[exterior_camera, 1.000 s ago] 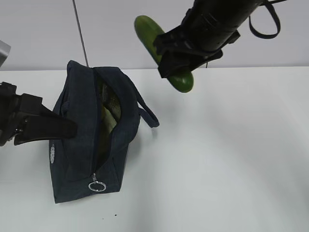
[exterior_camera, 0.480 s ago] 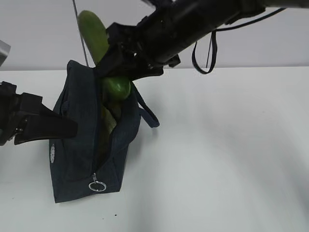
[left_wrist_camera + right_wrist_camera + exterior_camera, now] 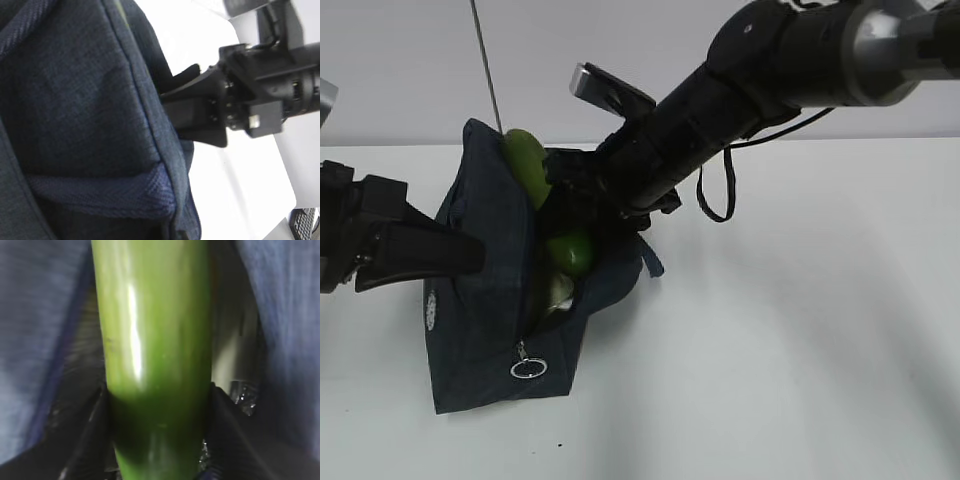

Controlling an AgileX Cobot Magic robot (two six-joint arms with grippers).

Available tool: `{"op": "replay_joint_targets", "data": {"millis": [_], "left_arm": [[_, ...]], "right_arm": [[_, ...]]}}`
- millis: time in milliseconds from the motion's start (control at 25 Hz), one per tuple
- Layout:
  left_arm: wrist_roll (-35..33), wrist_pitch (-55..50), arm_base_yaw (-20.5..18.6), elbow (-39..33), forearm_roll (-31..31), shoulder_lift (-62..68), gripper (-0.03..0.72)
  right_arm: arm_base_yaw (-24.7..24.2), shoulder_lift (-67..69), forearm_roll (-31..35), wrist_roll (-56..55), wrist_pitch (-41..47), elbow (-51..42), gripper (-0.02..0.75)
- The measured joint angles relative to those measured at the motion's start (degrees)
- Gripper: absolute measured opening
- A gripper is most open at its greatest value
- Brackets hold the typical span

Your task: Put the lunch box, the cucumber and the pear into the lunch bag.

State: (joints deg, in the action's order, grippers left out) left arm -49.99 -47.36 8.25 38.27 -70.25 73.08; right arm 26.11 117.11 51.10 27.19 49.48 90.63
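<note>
White table (image 3: 800, 330): right tool (image 3: 582, 190) grips cucumber (image 3: 525, 160) inside lunch bag (image 3: 470, 320).

My right arm reaches down-left across the middle, its gripper (image 3: 570, 215) clamped around the cucumber (image 3: 527, 165); my left gripper (image 3: 430, 255) points right at the left edge, jaws closed together, level

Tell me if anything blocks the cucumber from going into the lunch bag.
Nothing visible blocks it. The right tool holds the cucumber already in the lunch bag's open mouth; pale contents lie beneath its lower end.
</note>
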Motion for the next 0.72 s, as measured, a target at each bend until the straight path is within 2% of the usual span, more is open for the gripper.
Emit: {"op": "replay_joint_targets", "data": {"millis": [520,720], "left_arm": [[-0.3,0.0,0.0,0.0,-0.3,0.0,-0.014],[-0.3,0.0,0.0,0.0,-0.3,0.0,-0.014]], "right_arm": [[1.5,1.6,0.6,2.9,3.9,0.4,0.433],[1.5,1.8,0.2,3.7,7.7,4.3,0.447]]}}
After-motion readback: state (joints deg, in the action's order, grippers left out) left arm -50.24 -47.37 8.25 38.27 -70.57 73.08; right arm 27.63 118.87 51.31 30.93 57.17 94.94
